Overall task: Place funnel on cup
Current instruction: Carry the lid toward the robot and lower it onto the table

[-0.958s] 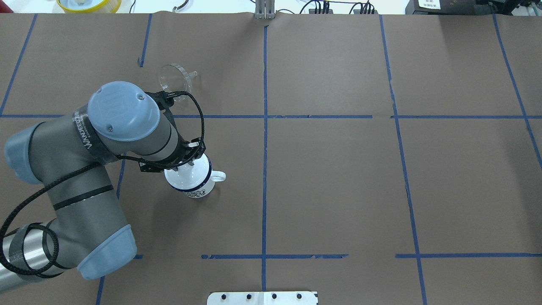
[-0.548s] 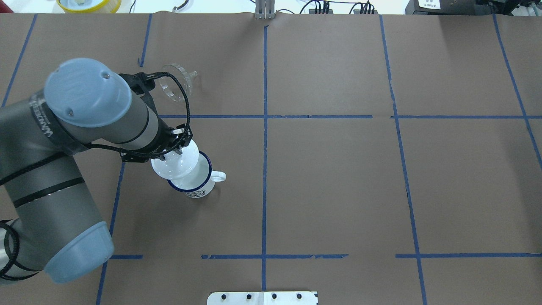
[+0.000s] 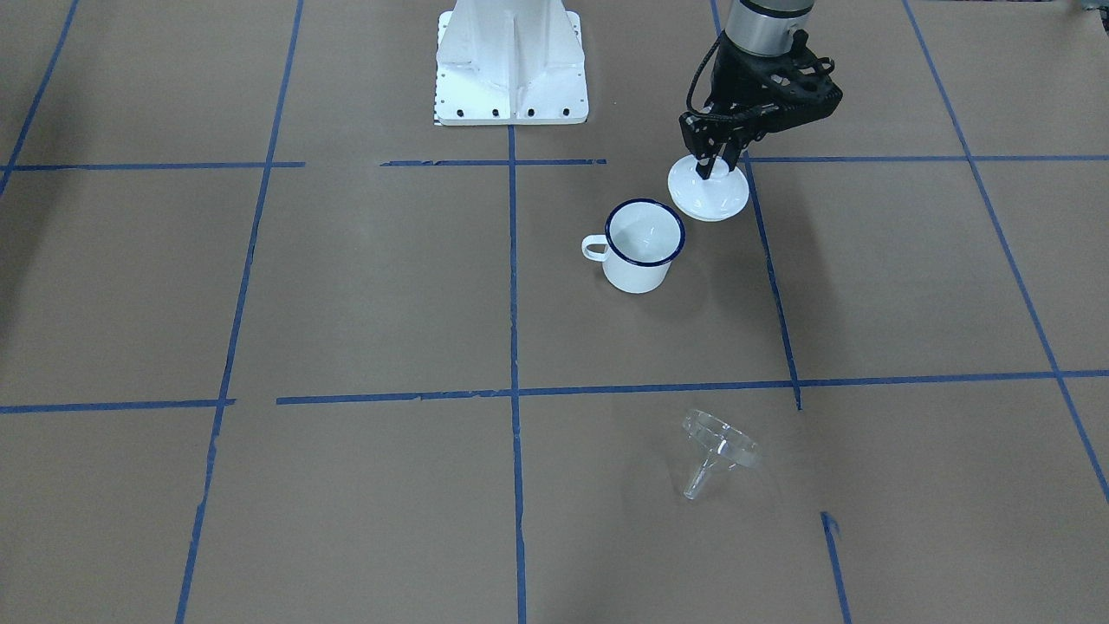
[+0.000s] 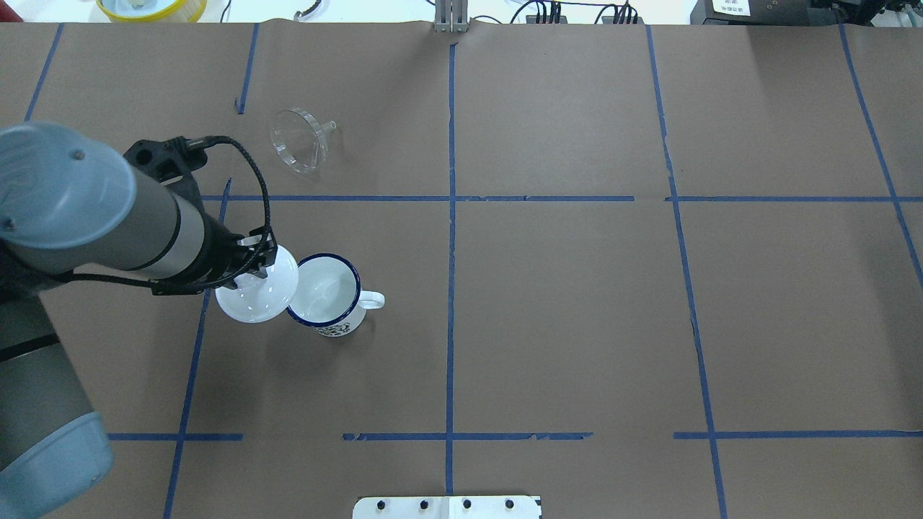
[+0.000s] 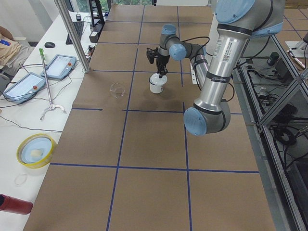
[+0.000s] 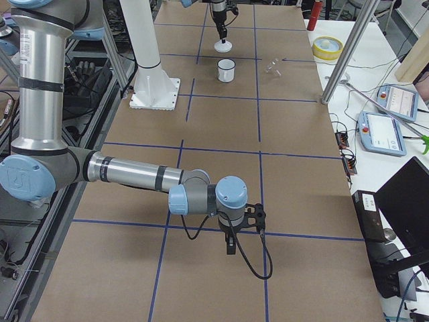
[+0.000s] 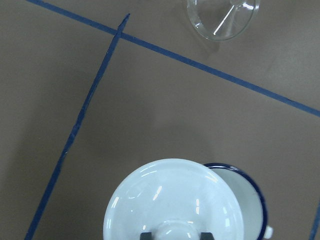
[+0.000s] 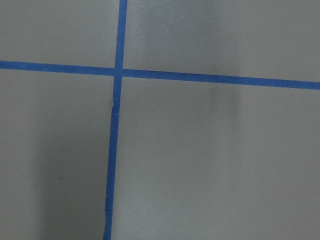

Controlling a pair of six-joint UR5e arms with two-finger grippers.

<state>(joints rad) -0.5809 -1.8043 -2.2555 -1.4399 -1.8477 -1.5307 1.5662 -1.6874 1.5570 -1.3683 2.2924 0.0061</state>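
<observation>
The white mug point(image 4: 339, 311) with a dark blue rim stands upright and uncovered; it also shows in the front view point(image 3: 639, 269). The clear funnel point(image 4: 297, 138) lies on its side on the brown paper, apart from the mug, and shows in the front view point(image 3: 717, 446) and the left wrist view point(image 7: 222, 17). My left gripper point(image 4: 258, 263) is shut on the knob of a white domed lid point(image 4: 254, 299), held above the table beside the mug. My right gripper point(image 6: 230, 245) hangs over bare paper far from them; I cannot tell whether it is open or shut.
The white robot base plate point(image 3: 509, 69) is bolted at the table's near middle. A yellow bowl point(image 4: 151, 7) sits past the far edge. Blue tape lines point(image 4: 451, 216) divide the brown paper into squares.
My left arm has lifted the lid off the mug and carried it toward the view's left. The mug now stands uncovered. The funnel has not moved.
</observation>
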